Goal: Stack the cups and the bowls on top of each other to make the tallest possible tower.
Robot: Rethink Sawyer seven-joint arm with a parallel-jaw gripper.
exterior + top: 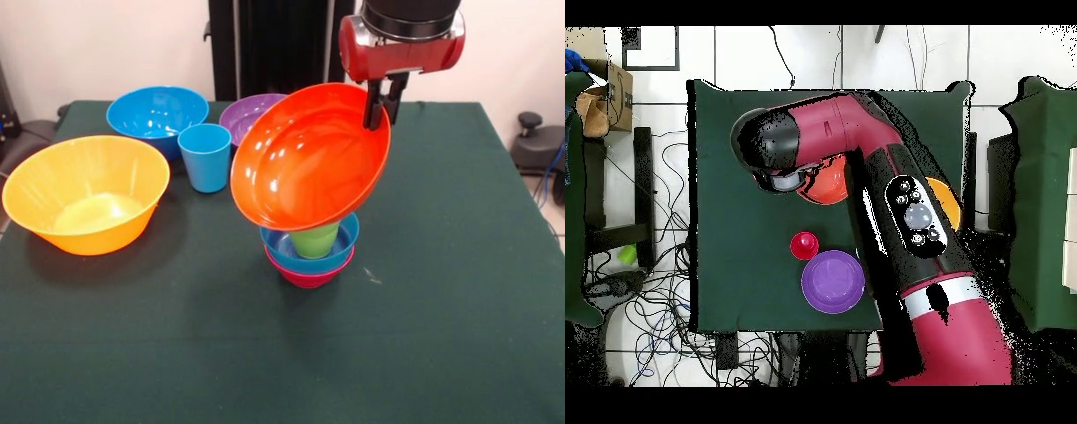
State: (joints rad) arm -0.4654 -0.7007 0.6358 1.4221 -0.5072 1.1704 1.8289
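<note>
My gripper [383, 110] is shut on the upper rim of the red-orange bowl [305, 163], which hangs steeply tilted with its opening toward the camera. Its lower edge sits just over the tower: a lime green cup [315, 240] inside a small blue bowl [342, 245], nested in a small magenta bowl [309, 276]. I cannot tell whether the bowl touches the cup. At the left stand the yellow-orange bowl [84, 194], the large blue bowl [157, 115], the light blue cup [206, 157] and the purple bowl [247, 113]. Overhead, the arm [865, 150] hides the gripper; the red cup [803, 245] stands by the purple bowl [833, 281].
The dark green table [441, 309] carries everything. A black column [274, 44] rises behind its far edge. Overhead, cables [645, 310] lie on the floor on one side of the table, and a cardboard box [605, 100] stands beyond one corner.
</note>
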